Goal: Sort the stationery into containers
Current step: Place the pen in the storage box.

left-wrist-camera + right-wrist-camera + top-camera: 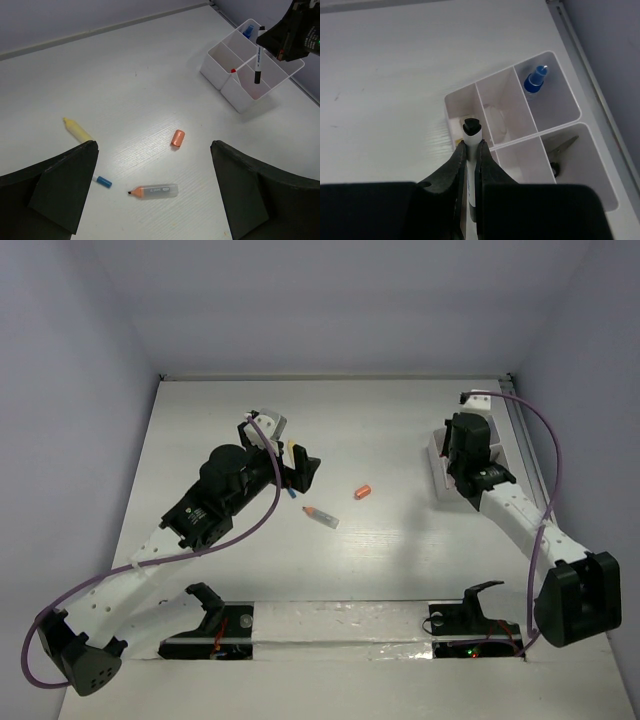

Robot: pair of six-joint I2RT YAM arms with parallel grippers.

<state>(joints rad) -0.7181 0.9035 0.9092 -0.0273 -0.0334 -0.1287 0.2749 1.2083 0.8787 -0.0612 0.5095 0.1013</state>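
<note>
My right gripper [470,147] is shut on a black-capped white marker [471,131] and holds it upright above the white divided organizer [520,137], near its left compartments. The left wrist view shows the same marker [258,55] hanging over the organizer [222,75]. Scissors [561,151] and a blue-capped pen [535,80] sit in separate compartments. My left gripper [154,147] is open and empty above an orange-tipped marker [155,190], an orange cap [177,138], a blue-tipped pen [102,181] and a yellow highlighter [77,130].
In the top view the orange cap [362,492] and the orange-tipped marker [321,517] lie mid-table, right of my left gripper [300,472]. The organizer [437,480] stands at the right, near the table's raised right edge [520,430].
</note>
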